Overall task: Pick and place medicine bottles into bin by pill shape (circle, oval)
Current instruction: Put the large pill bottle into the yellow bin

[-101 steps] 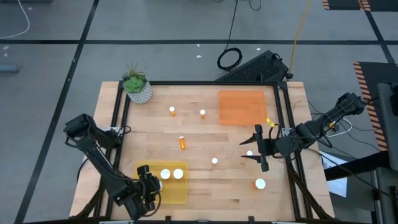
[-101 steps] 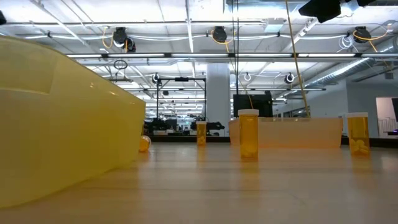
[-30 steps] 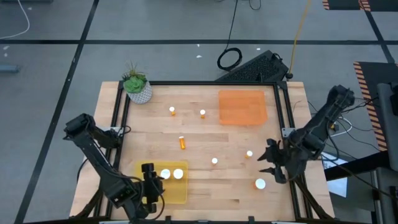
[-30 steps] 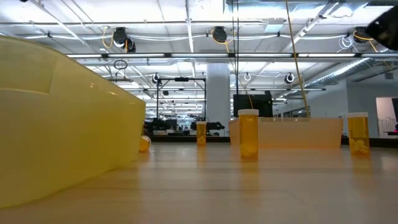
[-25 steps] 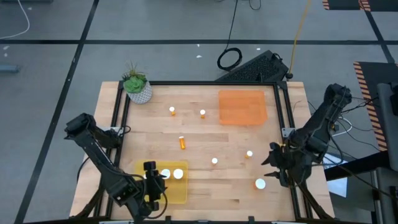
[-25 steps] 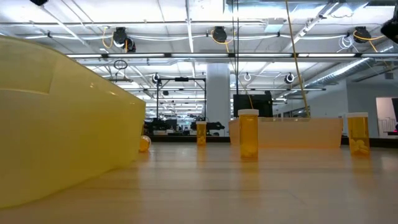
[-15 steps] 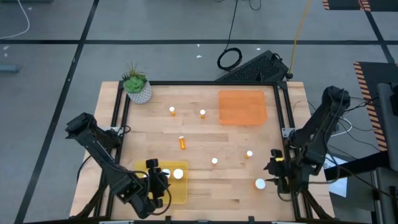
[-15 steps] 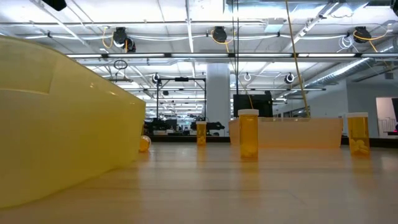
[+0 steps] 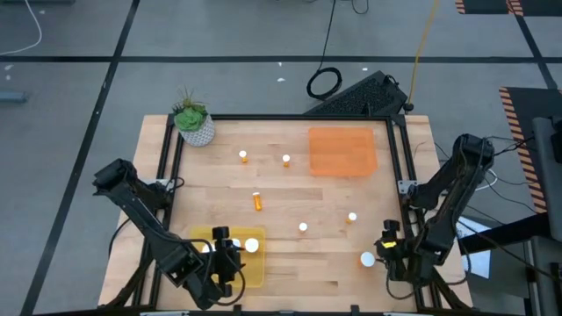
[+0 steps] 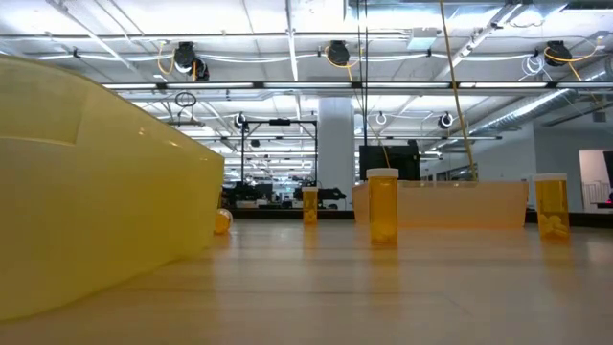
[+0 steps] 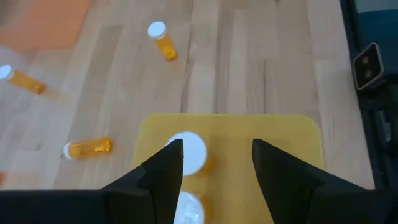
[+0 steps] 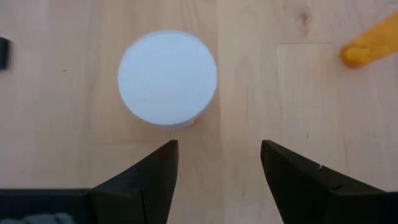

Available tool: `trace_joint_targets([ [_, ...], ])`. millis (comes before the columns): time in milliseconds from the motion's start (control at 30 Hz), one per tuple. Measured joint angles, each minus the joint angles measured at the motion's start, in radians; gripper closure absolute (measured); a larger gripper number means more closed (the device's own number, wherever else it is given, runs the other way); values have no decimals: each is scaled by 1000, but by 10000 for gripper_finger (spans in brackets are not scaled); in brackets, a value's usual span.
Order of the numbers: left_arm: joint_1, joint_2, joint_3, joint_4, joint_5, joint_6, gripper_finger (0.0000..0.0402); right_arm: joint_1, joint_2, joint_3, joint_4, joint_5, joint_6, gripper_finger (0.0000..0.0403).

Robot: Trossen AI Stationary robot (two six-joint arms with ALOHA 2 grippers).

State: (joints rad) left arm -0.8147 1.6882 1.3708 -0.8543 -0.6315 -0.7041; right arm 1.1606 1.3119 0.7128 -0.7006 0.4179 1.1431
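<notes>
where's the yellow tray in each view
high view: yellow tray at the table's near edge, left of centre, partly under the left gripper.
low view: its wall fills the left side.
left wrist view: it lies past the open fingers, holding two white-capped bottles.
right wrist view: not in it.
shared landmark: the orange tray, across the table.

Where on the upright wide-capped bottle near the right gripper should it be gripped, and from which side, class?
Come straight down from above and close on the sides of the wide-capped bottle at its round white cap. It stands upright, so the cap faces up, with bare wood around it. The right gripper hangs above, open, just off the cap.
</notes>
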Motion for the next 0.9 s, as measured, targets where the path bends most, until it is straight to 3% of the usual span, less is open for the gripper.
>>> trace_joint_targets([
  [333,43,0,0,7,0,27,206,-26,103,0,124,4,-20,181],
  [900,88,0,0,114,2,153,206,-242,176,0,415,4,-350,181],
])
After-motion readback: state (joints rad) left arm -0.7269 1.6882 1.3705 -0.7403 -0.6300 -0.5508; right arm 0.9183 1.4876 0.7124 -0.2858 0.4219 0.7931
